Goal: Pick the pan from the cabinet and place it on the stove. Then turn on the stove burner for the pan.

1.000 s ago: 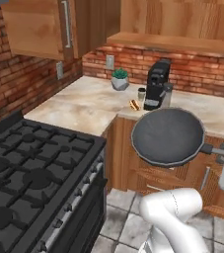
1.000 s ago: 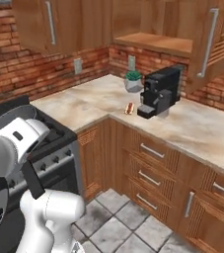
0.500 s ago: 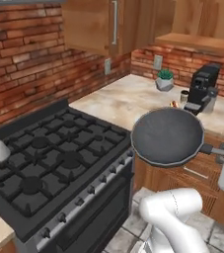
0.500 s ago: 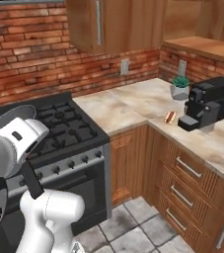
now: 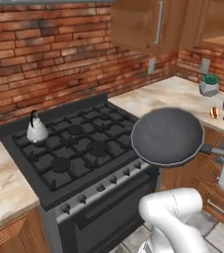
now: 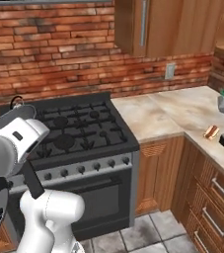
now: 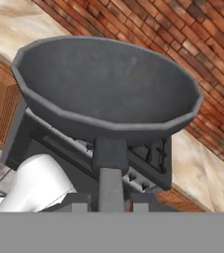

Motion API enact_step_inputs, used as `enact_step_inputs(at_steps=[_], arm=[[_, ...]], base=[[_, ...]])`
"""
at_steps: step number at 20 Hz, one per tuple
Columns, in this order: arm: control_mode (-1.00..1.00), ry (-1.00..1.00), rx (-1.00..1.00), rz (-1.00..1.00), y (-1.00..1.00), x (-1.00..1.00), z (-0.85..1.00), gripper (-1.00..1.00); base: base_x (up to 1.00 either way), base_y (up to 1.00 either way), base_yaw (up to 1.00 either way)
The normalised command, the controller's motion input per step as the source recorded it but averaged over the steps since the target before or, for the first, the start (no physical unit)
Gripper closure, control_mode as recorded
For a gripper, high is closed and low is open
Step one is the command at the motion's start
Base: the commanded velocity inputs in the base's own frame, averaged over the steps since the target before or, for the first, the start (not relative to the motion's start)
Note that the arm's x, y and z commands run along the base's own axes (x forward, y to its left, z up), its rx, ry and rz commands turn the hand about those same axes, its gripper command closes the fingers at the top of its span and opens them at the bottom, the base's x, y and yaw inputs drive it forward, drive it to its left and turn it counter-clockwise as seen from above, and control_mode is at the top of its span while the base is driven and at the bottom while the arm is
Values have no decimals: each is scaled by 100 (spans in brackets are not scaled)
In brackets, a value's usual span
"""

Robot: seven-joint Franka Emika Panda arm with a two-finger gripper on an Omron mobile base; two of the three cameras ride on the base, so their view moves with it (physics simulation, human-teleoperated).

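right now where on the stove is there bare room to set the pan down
The stove's front and right grates, from the kettle across to the beige counter, look bare. The back-left corner is crowded: the kettle sits there. The pan, held by its handle in the gripper, hangs off the stove's front-right corner.

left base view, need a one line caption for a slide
Pan held by its handle in midair off the front right corner of the black stove, small silver kettle on a back-left burner.

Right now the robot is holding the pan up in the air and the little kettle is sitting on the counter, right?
Not quite. The pan is held up in the air, but the kettle sits on the stove, at its back left corner, as the left base view shows.
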Motion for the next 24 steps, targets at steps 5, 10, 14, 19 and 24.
enact_step_inputs(at_steps=[5, 10, 14, 19, 24], arm=[[100, 0, 0, 0, 0, 0, 0, 100], [100, 0, 0, 0, 0, 0, 0, 100], [100, 0, 0, 0, 0, 0, 0, 100], [100, 0, 0, 0, 0, 0, 0, 100], [100, 0, 0, 0, 0, 0, 0, 100]], base=[[9, -22, 36], [16, -27, 31], [31, -24, 24], [42, -12, 15], [31, -7, 15]])
